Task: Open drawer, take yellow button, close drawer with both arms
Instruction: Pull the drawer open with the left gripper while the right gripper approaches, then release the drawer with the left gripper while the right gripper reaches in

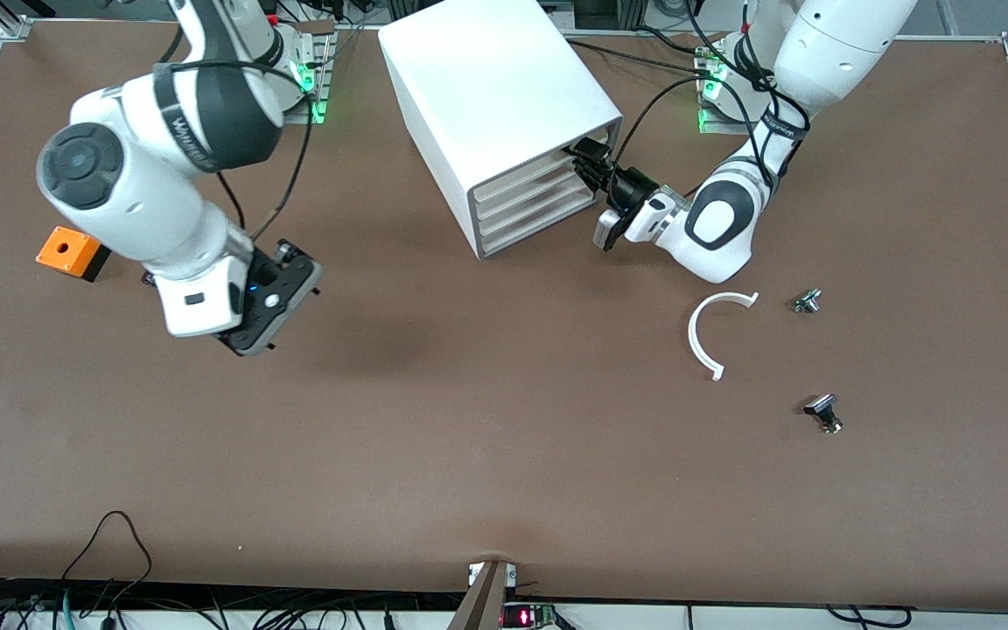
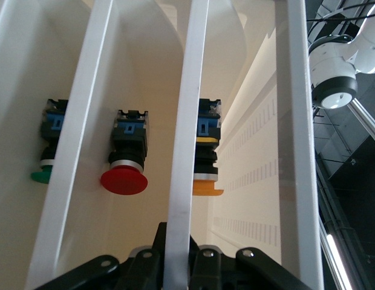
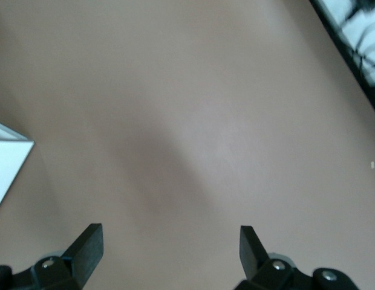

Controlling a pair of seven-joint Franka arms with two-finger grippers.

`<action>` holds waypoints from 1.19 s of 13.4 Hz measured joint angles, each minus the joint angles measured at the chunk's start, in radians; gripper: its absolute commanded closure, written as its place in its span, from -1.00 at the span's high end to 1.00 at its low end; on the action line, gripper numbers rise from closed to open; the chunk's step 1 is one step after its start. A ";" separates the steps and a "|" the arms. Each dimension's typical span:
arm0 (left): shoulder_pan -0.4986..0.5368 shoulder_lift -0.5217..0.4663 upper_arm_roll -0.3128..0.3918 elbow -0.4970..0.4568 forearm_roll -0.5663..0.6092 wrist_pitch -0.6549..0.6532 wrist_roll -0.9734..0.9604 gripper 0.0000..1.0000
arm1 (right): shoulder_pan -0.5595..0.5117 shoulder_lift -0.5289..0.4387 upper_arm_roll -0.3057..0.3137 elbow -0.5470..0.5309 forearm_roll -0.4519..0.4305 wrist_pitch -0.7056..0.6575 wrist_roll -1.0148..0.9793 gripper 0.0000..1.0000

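Drawer [image 2: 181, 121] front edge sat pinched in my left gripper [image 2: 178, 257]; right gripper [image 3: 171, 241] hovered wide open, empty, over the table [image 1: 469, 437].

White cabinet [image 1: 491, 96]; brown table [image 1: 469, 437]; orange box [image 1: 67, 250]; red [image 2: 124, 180], green [image 2: 40, 176], orange [image 2: 208, 191] button caps.

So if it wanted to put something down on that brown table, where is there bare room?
The widest bare patch lies between the white cabinet and the table's camera-side edge. It is more crowded toward the left arm's end, around the white curved strip and two small parts, and by the orange box.
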 measured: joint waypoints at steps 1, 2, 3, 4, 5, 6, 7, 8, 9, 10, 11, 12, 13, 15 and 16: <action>0.015 0.003 0.001 0.009 0.000 0.000 -0.002 -1.00 | 0.023 0.003 0.007 0.000 0.000 0.020 0.000 1.00; 0.033 0.010 0.005 0.022 0.002 -0.001 -0.005 -1.00 | 0.050 0.008 0.011 0.000 0.000 0.032 0.000 1.00; 0.052 0.022 0.009 0.043 0.015 -0.007 -0.012 -1.00 | 0.079 0.013 0.014 0.002 0.000 0.039 0.000 1.00; 0.077 0.039 0.011 0.078 0.046 -0.021 -0.027 -1.00 | 0.107 0.022 0.014 0.009 0.000 0.041 0.002 1.00; 0.110 0.063 0.014 0.129 0.081 -0.043 -0.052 -1.00 | 0.129 0.035 0.015 0.021 0.000 0.041 0.003 1.00; 0.145 0.094 0.016 0.191 0.112 -0.069 -0.080 -1.00 | 0.141 0.049 0.015 0.030 0.000 0.042 0.004 1.00; 0.176 0.131 0.019 0.255 0.137 -0.092 -0.101 -1.00 | 0.143 0.061 0.014 0.037 0.000 0.044 0.004 1.00; 0.202 0.169 0.020 0.313 0.155 -0.111 -0.114 -1.00 | 0.142 0.072 0.010 0.042 0.000 0.046 0.003 1.00; 0.220 0.204 0.021 0.361 0.167 -0.127 -0.121 -1.00 | 0.137 0.079 0.006 0.046 0.000 0.046 0.001 1.00; 0.227 0.230 0.021 0.392 0.170 -0.141 -0.124 -1.00 | 0.132 0.085 0.003 0.049 0.000 0.046 0.000 1.00; 0.227 0.248 0.021 0.413 0.170 -0.149 -0.125 -1.00 | 0.130 0.086 0.001 0.049 0.000 0.046 -0.001 1.00; 0.227 0.256 0.020 0.428 0.170 -0.153 -0.131 -1.00 | 0.128 0.087 0.000 0.050 0.000 0.046 -0.001 1.00; 0.227 0.259 0.021 0.443 0.172 -0.153 -0.147 -0.43 | 0.128 0.087 0.000 0.050 0.000 0.046 -0.006 1.00; 0.231 0.259 0.030 0.477 0.187 -0.153 -0.186 0.99 | 0.131 0.090 0.002 0.050 0.000 0.046 -0.047 1.00; 0.240 0.259 0.034 0.492 0.192 -0.152 -0.200 0.99 | 0.135 0.092 0.008 0.050 0.000 0.046 -0.068 1.00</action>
